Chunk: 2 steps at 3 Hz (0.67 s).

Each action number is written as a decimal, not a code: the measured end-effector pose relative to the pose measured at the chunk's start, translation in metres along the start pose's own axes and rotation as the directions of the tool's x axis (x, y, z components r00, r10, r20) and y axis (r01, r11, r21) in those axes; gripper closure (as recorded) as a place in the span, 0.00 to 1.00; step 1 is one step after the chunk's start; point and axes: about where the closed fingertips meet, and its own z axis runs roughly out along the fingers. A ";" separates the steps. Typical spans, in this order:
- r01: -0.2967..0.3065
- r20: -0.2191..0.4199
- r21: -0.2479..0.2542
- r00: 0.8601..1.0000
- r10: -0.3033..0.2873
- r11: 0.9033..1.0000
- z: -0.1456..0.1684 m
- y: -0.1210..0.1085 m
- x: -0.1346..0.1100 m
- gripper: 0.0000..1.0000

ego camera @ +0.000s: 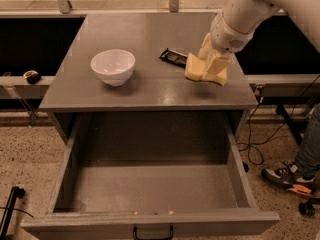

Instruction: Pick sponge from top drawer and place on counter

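My gripper [207, 66] hangs over the right part of the grey counter [145, 31], coming in from the upper right. It is opening around the pale yellow sponge [193, 68], which sticks out at the lower left of the yellow finger pads [218, 72], just above the counter surface. The top drawer [150, 189] is pulled wide open below the counter. Its speckled grey floor holds nothing but a few crumbs near the front, and its black handle [152, 232] is at the bottom edge.
A white bowl [113, 66] stands on the counter's left half. A flat black object [174, 57] lies just left of the gripper. A person's shoe [285, 180] and cables are on the floor at the right.
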 end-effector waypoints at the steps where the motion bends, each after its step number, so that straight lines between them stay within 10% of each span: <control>1: -0.016 0.040 -0.038 0.999 0.017 0.999 0.047 -0.010 -0.010 0.50; 2: -0.006 0.061 -0.063 0.998 0.010 0.998 0.063 -0.012 -0.014 0.27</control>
